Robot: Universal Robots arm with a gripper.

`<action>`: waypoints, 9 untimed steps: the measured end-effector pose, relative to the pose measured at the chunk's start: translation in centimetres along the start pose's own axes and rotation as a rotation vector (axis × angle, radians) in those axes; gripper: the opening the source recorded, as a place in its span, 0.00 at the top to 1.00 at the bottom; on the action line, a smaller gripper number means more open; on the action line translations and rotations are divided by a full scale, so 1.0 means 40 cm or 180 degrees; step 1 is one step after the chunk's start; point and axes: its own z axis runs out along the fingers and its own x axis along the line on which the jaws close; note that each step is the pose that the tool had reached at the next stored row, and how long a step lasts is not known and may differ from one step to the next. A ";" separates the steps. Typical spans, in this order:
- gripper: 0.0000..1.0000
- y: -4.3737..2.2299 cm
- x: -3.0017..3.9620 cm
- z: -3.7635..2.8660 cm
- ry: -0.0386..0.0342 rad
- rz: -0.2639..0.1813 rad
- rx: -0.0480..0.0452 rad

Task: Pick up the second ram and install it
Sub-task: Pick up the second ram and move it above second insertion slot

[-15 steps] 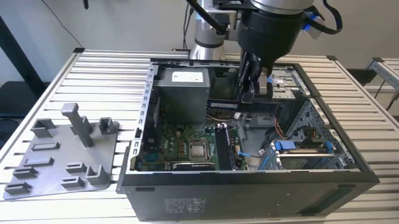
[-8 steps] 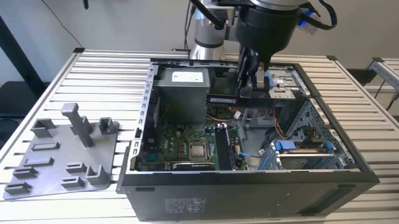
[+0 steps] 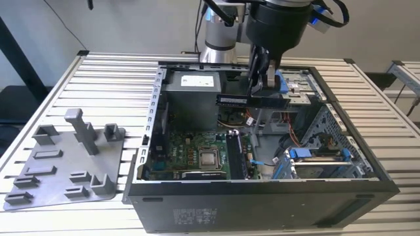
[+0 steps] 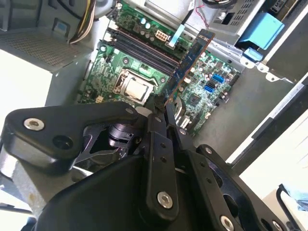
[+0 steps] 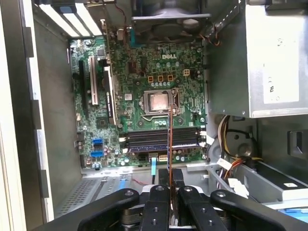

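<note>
The second ram (image 3: 236,100) is pinched in my end effector (image 3: 262,92), whose fingers are closed on its long edge. It hangs level in the air above the open computer case (image 3: 262,196), well clear of the motherboard (image 3: 190,155). In the first wrist view I see the stick edge-on over the memory slots (image 5: 144,139), not seated. The grey holder tray (image 3: 59,167) lies on the table (image 3: 111,78), to the exterior view's left of the case

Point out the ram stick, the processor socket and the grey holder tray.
second ram (image 4: 187,67): second wrist view, middle of its board.
processor socket (image 5: 159,102): first wrist view, centre of its plate.
grey holder tray (image 3: 64,162): exterior view, bare base.
</note>
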 end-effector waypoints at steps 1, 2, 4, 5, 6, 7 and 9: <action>0.86 0.000 -0.004 0.000 -0.0004 0.0000 0.0000; 0.86 0.001 -0.008 0.001 -0.0008 0.0001 -0.0001; 0.86 0.002 -0.016 0.001 -0.0016 0.0001 -0.0002; 0.86 0.002 -0.020 0.001 -0.0021 0.0001 -0.0002; 0.86 0.002 -0.024 0.002 -0.0025 0.0001 -0.0002; 0.86 0.003 -0.028 0.002 -0.0030 0.0002 -0.0003; 0.86 0.003 -0.036 0.003 -0.0041 0.0002 -0.0004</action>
